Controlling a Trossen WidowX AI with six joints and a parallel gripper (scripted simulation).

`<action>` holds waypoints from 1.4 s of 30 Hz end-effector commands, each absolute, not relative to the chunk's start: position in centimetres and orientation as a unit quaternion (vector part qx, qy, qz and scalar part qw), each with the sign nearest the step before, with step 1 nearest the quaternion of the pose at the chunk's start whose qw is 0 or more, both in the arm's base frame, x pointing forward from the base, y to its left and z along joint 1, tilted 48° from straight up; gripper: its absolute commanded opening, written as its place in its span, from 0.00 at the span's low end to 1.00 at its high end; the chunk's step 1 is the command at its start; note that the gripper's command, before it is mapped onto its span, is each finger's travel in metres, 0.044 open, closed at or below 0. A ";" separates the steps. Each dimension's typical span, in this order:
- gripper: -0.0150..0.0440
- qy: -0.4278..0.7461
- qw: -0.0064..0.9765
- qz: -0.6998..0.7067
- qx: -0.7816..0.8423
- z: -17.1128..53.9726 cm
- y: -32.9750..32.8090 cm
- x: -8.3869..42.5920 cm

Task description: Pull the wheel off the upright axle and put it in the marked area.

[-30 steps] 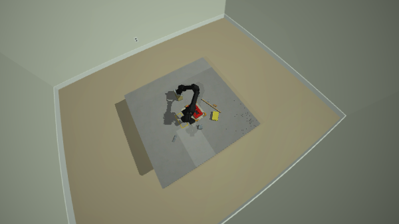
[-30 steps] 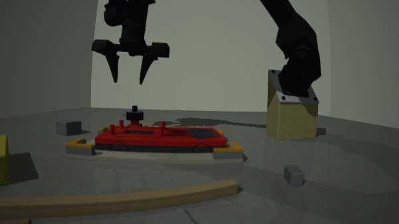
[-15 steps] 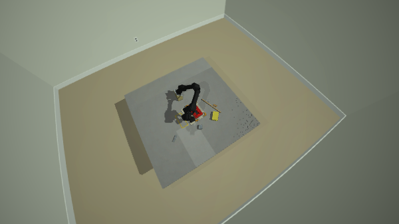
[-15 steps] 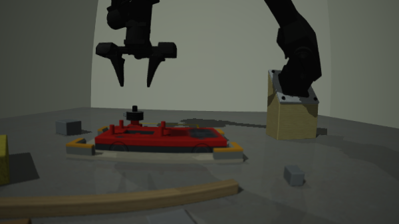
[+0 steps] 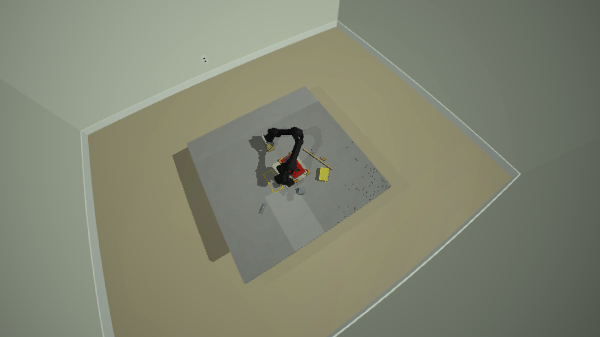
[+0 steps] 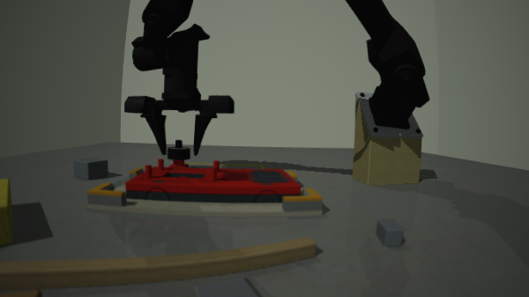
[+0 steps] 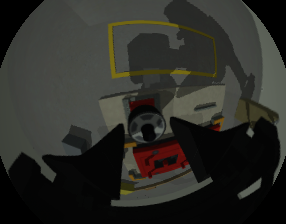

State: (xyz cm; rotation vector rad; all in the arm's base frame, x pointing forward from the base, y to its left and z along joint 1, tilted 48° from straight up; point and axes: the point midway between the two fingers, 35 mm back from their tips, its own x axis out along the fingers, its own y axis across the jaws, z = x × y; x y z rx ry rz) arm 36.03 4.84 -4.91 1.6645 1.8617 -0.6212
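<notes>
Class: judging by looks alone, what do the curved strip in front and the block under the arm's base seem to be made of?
Curved strip: probably wood, matte, tan with faint lengthwise bands. Block: also looks wooden, with fine grain lines on pale yellow-brown faces; the grey plate on top looks like metal, with dark bolt-like dots at its corners.
</notes>
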 end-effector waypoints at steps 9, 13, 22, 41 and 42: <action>0.56 0.694 0.281 -0.231 0.621 -4.9 4.7 36.1; 0.45 0.694 0.281 -0.231 0.621 -4.9 4.7 36.1; 0.25 0.694 0.281 -0.231 0.622 -4.7 4.5 36.1; 0.25 0.693 0.281 -0.232 0.622 -4.3 4.1 36.2; 0.25 0.693 0.281 -0.232 0.622 -4.3 4.0 36.2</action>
